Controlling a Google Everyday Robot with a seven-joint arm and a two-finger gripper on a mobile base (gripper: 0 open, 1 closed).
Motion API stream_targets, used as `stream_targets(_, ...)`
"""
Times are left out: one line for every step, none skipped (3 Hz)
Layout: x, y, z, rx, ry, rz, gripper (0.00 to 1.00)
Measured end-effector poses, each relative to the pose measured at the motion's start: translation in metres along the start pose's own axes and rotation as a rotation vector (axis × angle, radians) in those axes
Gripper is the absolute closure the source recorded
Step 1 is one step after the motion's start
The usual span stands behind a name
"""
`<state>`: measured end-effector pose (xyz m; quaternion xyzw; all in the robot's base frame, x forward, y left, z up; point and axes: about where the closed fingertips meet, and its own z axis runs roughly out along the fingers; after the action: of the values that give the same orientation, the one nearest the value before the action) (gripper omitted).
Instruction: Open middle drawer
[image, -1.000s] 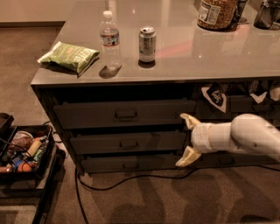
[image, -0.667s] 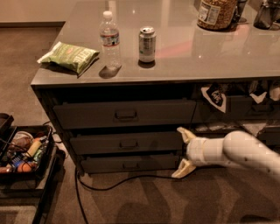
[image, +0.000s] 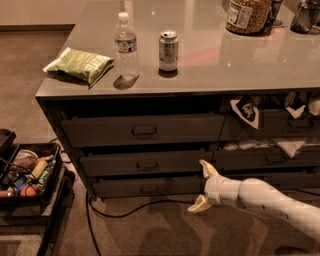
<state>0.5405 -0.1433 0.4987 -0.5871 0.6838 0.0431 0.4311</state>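
The middle drawer (image: 115, 164) is a wide dark grey front with a small centre pull handle (image: 147, 164). It sits between a taller drawer (image: 100, 131) above and a slimmer one (image: 120, 187) below, and its front looks flush with its neighbours. My gripper (image: 202, 186) hangs in front of the cabinet at the drawer's right end, well to the right of the handle. It is open, with its upper fingertip by the middle drawer's right edge and its lower one near the floor. Nothing is held.
On the counter (image: 225, 65) stand a green snack bag (image: 80, 64), a water bottle (image: 126, 46), a can (image: 168, 50) and a jar (image: 247, 15). A black bin (image: 30, 175) of items sits on the floor at left. A cable (image: 125, 212) trails below the cabinet. Packets (image: 245, 111) poke from the drawers on the right.
My gripper and forearm have dropped lower and shifted left along the cabinet front, staying open. The drawers have not moved.
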Motion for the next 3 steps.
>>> stream_targets(0.009,-0.037,0.045,0.015,-0.045,-0.056,0.0)
stream_targets(0.009,-0.036,0.045,0.014,-0.045,-0.056,0.0)
stream_targets(0.016,-0.036,0.055,-0.008,-0.084,-0.039,0.0)
